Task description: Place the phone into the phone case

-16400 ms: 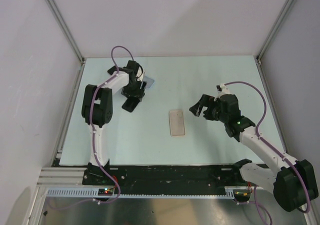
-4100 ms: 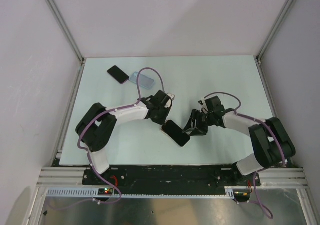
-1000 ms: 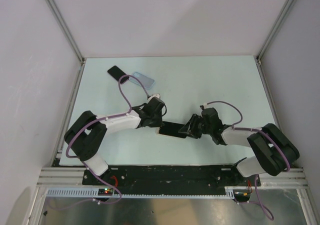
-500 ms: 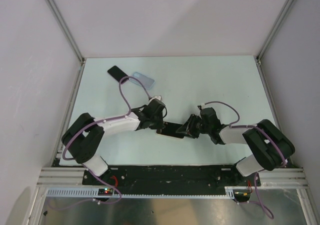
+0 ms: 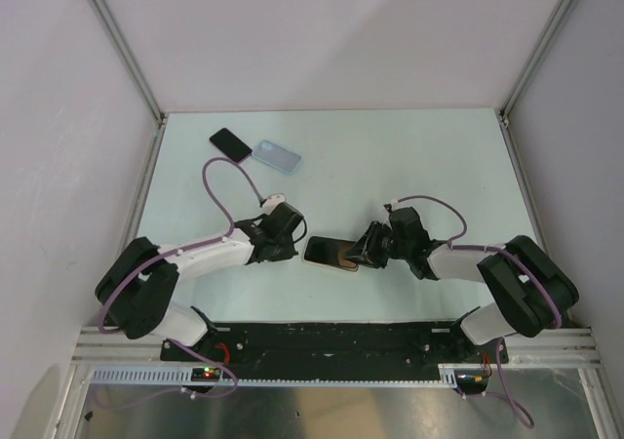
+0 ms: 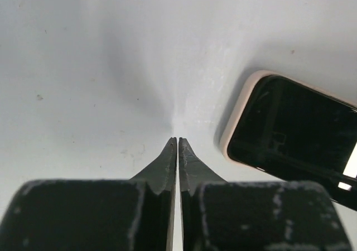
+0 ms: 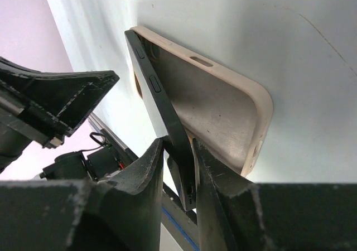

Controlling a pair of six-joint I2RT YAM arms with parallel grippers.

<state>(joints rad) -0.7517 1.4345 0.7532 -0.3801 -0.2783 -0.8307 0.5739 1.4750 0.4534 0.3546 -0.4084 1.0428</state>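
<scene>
The black phone lies near the table's front middle, half seated in a beige case. In the right wrist view the phone tilts up out of that beige shell, and my right gripper is shut on its near edge. From above, the right gripper sits at the phone's right end. My left gripper is shut and holds nothing, its tips on the table just left of the phone. The light blue phone case lies far back on the left, apart from both grippers.
A second black slab lies beside the blue case at the back left. Metal frame posts and grey walls bound the table. The black rail with the arm bases runs along the near edge.
My left gripper has let go of the phone's left end and drawn back to the left, now shut. The right gripper has closed further on the phone's right end.
</scene>
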